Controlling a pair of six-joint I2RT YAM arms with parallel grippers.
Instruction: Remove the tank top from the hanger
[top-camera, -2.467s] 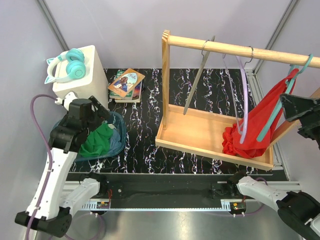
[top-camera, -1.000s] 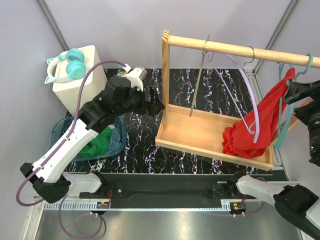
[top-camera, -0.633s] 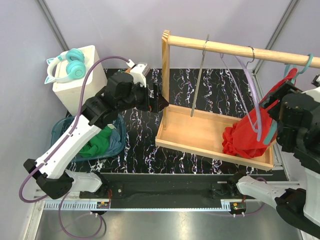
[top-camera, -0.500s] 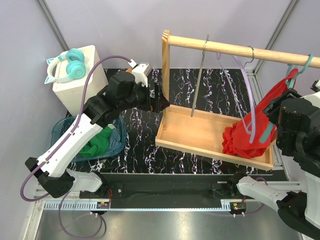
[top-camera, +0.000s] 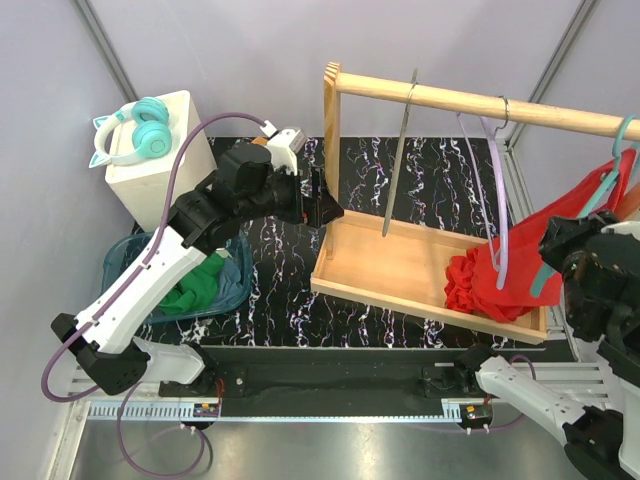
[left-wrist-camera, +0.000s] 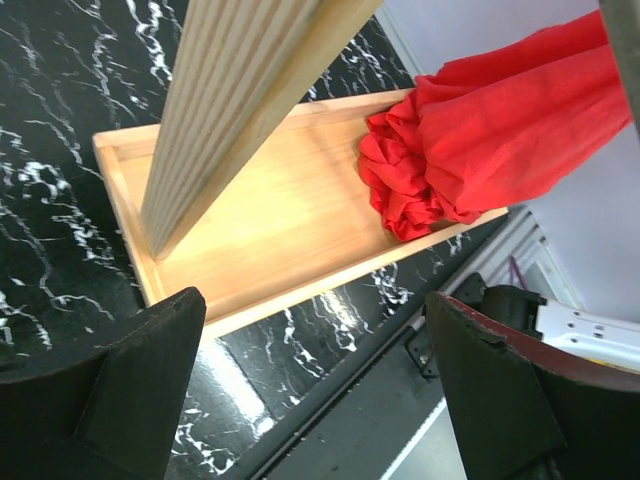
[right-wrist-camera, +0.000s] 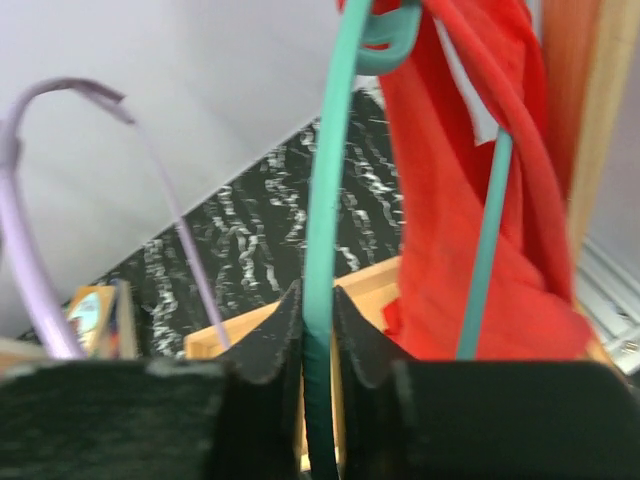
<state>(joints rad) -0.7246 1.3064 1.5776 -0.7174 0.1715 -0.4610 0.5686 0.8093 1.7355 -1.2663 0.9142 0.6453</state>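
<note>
The red tank top (top-camera: 500, 280) hangs on a teal hanger (top-camera: 612, 172) at the right end of the wooden rail, and its lower part lies bunched in the wooden tray. In the right wrist view my right gripper (right-wrist-camera: 317, 300) is shut on the teal hanger's bar (right-wrist-camera: 325, 200), with the tank top (right-wrist-camera: 450, 230) draped just to the right. From above, the right gripper (top-camera: 560, 262) sits high beside the cloth. My left gripper (top-camera: 325, 205) hovers open by the rack's left post. Its wrist view shows open fingers (left-wrist-camera: 150, 350) holding nothing, above the tray and the tank top (left-wrist-camera: 500, 140).
A lilac hanger (top-camera: 497, 190) and a grey hanger (top-camera: 400, 150) hang on the rail (top-camera: 450, 95). The rack's post (left-wrist-camera: 230, 110) rises from the tray (top-camera: 400, 265). A blue basket (top-camera: 232, 285) of green cloth and a white box (top-camera: 175, 150) with teal headphones stand at the left.
My right gripper has shut on the teal hanger's bar, and the hanger with the tank top has swung right. The left gripper edged right toward the rack post, still open.
</note>
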